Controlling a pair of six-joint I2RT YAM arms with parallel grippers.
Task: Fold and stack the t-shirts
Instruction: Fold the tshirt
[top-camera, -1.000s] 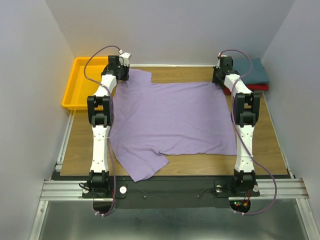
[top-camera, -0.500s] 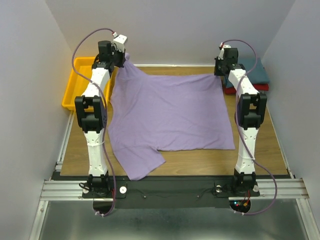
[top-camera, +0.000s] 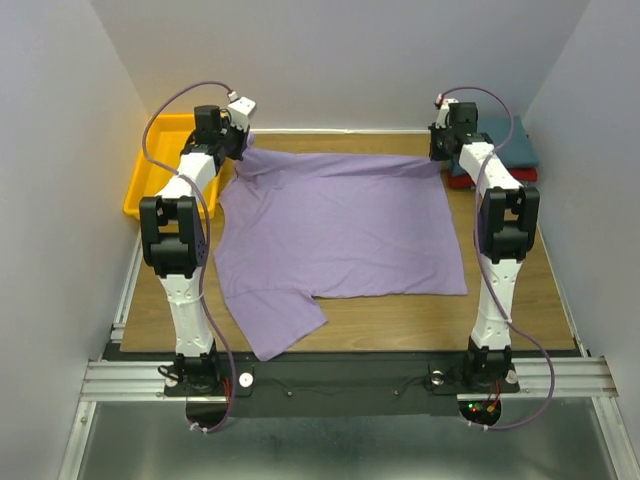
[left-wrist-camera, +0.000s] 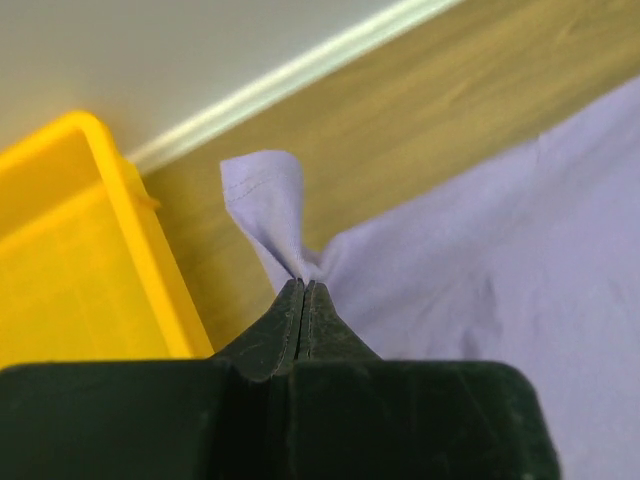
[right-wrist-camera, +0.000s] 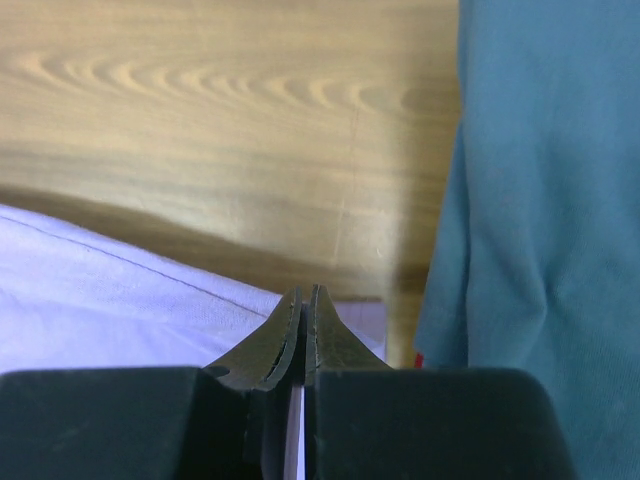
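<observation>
The left gripper (left-wrist-camera: 303, 287) was clamped on a far corner of the lavender t-shirt (left-wrist-camera: 480, 230). Its jaws were pressed together on a pinch of cloth, and a small flap of hem stood up beyond the tips. The yellow tray (left-wrist-camera: 60, 260) lay just beside it on the left. In the overhead view the left arm was stretched from its base at the near edge to the far left of the table (top-camera: 400, 320), with the elbow raised.

The right gripper (right-wrist-camera: 303, 292) was closed in the same way on the shirt's other far corner, and a shadow was cast on the wood under the held edge. The right arm was extended likewise toward the far right.

The far edge of the shirt was drawn between the two grippers. The rest lay spread over the table, with one sleeve trailing toward the near left. The folded teal t-shirt (right-wrist-camera: 540, 200) rested on the red t-shirt (top-camera: 525, 174) at the far right corner, just beside the right gripper.
</observation>
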